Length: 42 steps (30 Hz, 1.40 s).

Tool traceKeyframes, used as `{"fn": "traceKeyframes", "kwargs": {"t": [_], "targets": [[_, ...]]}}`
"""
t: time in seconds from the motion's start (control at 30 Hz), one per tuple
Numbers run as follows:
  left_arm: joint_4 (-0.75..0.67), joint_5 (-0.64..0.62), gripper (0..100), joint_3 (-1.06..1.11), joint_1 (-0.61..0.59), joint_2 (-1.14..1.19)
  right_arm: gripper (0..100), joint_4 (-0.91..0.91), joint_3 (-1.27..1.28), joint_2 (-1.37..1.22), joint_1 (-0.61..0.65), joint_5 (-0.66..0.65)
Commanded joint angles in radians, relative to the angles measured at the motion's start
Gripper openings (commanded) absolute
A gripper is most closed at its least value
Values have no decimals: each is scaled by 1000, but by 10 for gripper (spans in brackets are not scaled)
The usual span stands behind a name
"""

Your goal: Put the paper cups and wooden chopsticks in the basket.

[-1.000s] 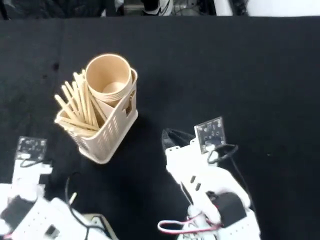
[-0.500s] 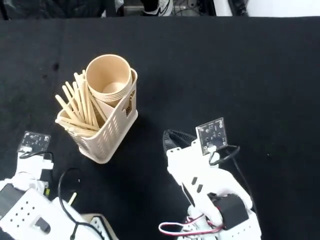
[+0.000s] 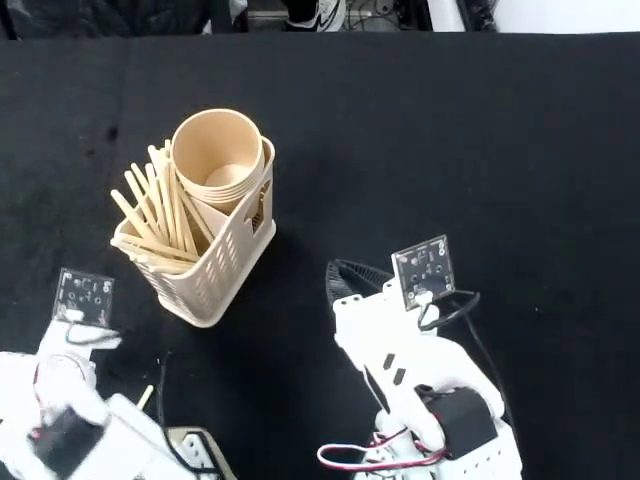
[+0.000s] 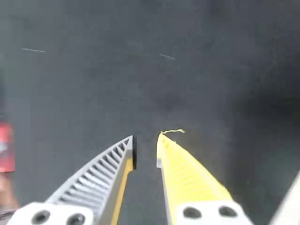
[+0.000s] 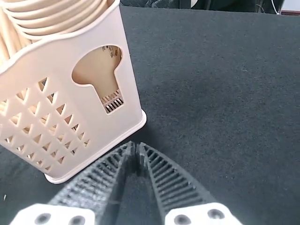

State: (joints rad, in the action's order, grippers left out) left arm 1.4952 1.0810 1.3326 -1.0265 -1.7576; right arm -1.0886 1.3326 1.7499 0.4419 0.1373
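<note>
We see soft, even light on the matte black surface (image 3: 500, 150), which swallows most of it. Ahead of the right jaws the pale basket (image 5: 70, 108) is brightly lit, with faint shadow at its base. Beyond the left jaws the surface looks dimmer and greyer.

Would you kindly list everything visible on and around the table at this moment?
cream latticed plastic basket: one, cream, upright on the table.
beige paper cups: one nested stack, number unclear, in the basket's compartment farther from the arms.
wooden chopsticks: one bundle, pale wood, leaning in the basket's nearer compartment.
black cloth-covered table: one, black, under everything.
left hand: one, grey and yellow, slightly open, over bare cloth.
right hand: one, black, shut, beside the basket's base.
</note>
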Motion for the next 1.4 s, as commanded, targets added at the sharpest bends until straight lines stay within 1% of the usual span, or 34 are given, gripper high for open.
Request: {"fn": "traceKeyframes", "kwargs": {"t": [0.0, 0.07, 0.13, 0.3, 0.4, 0.47, 0.6, 0.73, 0.83, 0.93, 0.97, 1.03, 1.13, 1.17, 1.23, 1.37], "targets": [[23, 55, 98, 84, -81, -3, 15, -3, -50, -8, -9, 2], [29, 66, 98, 22, -102, 64, 15, -3, -50, -8, -9, 2], [29, 32, 98, -62, -113, 91, 15, -3, -50, -8, -9, 2], [21, -192, 96, -223, -105, 9, 15, -5, -50, -4, -9, 2], [20, -322, 96, -257, -105, -89, 15, -5, -50, -4, -9, 2], [-18, -407, 95, -266, -96, -66, 15, -5, -50, -4, -11, 2], [-195, -583, 97, -165, -96, -69, 15, -5, -50, -4, -11, 2], [-440, -773, 98, 27, -96, -69, 15, -5, -50, -2, -11, 2], [-615, -839, 98, 197, -77, -69, 15, -5, -50, -2, -9, 2], [-732, -841, 98, 361, -8, -69, 15, -5, -50, -2, -9, 0], [-735, -845, 98, 371, 10, -66, 15, -5, -48, -2, -9, 0], [-674, -847, 98, 366, 18, -64, 15, -5, -48, -2, -8, 0], [-644, -842, 98, 367, 38, -57, 15, -5, -47, -2, -8, 0], [-614, -842, 98, 367, 38, -57, 15, -5, -45, -2, -8, 0], [-520, -845, 98, 367, 35, -60, 15, 2, -33, -1, -8, 0], [-256, -845, 98, 367, 41, -60, 15, 25, -16, -1, -8, 0]]}}
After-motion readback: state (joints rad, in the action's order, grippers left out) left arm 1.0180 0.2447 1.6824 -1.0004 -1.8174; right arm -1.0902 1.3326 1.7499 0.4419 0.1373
